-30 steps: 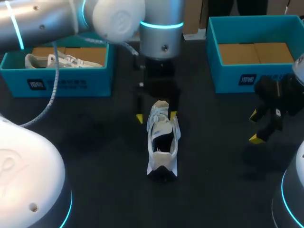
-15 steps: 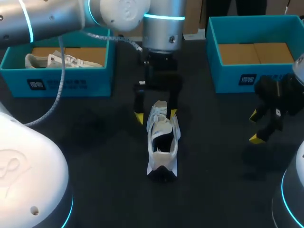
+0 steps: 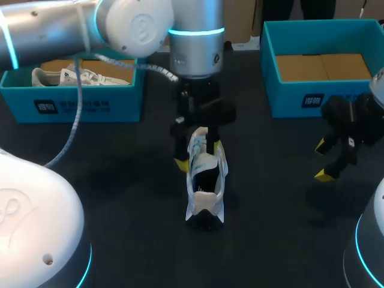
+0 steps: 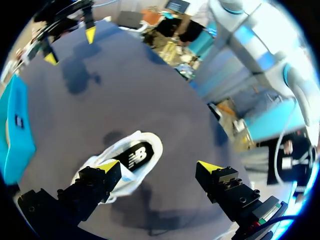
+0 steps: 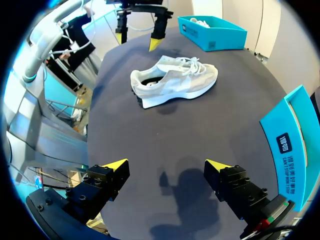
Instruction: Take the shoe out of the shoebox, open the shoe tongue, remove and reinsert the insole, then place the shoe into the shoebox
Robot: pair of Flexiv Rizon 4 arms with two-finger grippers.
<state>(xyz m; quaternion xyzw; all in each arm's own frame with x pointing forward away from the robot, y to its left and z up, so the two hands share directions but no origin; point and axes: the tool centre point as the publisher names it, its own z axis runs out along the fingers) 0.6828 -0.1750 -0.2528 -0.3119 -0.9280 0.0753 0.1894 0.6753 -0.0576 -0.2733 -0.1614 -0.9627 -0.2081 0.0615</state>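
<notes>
Left arm points down mid-frame, its pincer (image 3: pixel 197 153) spread over the shoe (image 3: pixel 206 180), gripping nothing; right pincer (image 3: pixel 322 161) spread, empty.

Dim overhead light, soft shadow under shoe (image 5: pixel 175 82)

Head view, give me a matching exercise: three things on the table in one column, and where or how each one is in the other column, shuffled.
Column one
1. middle shoe
2. left shoebox
3. right shoebox

Column two
A. shows only a bare cardboard floor inside
B. lies on the dark table, between the boxes and outside both
C. holds a second shoe

Pairs: 1-B, 2-C, 3-A
</notes>
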